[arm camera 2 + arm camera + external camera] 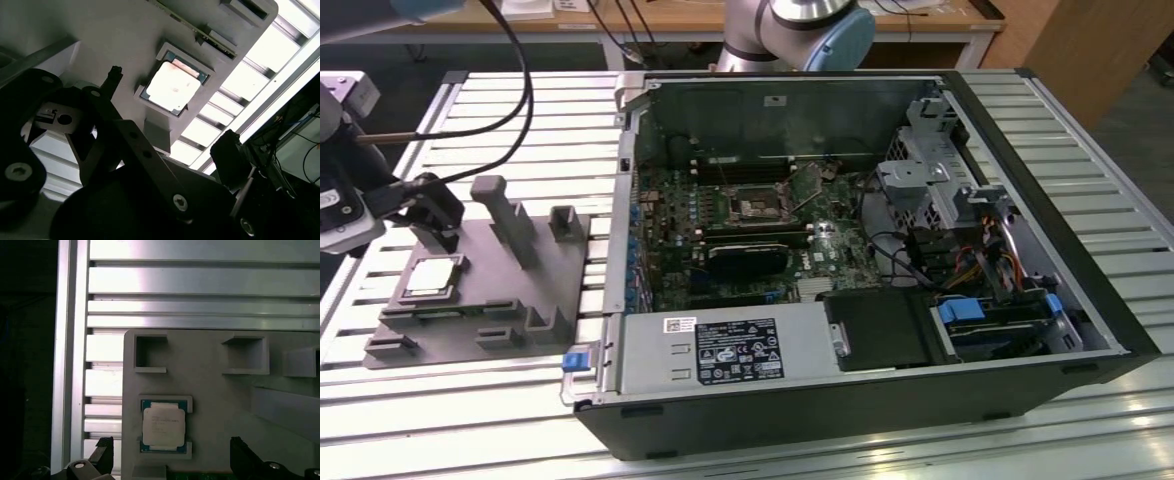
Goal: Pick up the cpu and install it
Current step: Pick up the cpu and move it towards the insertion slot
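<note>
Arm's black two-finger gripper [170, 446] hangs over a matte grey plastic fixture plate [480, 300]. Its fingers [102, 447] are spread wide, grasping nothing. The flat square cpu [163, 426], with a shiny silver lid and thin green rim, lies in a shallow square pocket, between the fingertips and clear of both. Ribbed aluminium table [454, 420] beneath. Open black computer case [854, 410] well apart from the fingers.

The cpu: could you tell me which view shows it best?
The first wrist view: the cpu sits square-on, unobstructed, on the fixture. The second wrist view shows it tilted and glare-washed; the exterior view, distant and oblique.
</note>
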You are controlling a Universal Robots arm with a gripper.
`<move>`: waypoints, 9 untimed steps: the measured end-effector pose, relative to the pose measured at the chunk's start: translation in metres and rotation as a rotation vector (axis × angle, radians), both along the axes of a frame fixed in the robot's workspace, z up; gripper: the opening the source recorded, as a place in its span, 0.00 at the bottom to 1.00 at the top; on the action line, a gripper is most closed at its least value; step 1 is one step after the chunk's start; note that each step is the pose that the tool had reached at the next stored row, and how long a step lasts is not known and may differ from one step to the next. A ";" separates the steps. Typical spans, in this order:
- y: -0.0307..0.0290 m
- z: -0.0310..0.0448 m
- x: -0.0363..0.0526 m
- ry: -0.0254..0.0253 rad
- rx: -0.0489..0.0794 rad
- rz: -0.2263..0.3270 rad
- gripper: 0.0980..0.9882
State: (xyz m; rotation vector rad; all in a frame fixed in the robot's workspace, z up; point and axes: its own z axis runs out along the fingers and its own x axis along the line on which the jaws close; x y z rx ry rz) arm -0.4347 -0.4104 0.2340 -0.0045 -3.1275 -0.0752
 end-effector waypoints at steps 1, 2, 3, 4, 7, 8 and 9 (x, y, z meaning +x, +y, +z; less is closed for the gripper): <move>0.0000 -0.0008 0.0000 0.0004 0.000 0.000 1.00; 0.0000 -0.0015 0.0000 0.0005 0.000 0.000 1.00; 0.0000 -0.0022 0.0000 0.0006 0.000 0.000 1.00; 0.0000 -0.0028 0.0000 0.0007 0.000 0.000 1.00; -0.0001 -0.0043 0.0000 0.0008 0.000 0.000 1.00; -0.0001 -0.0046 0.0000 0.0008 0.000 0.000 1.00; 0.0000 -0.0049 0.0000 0.0009 0.000 0.000 1.00</move>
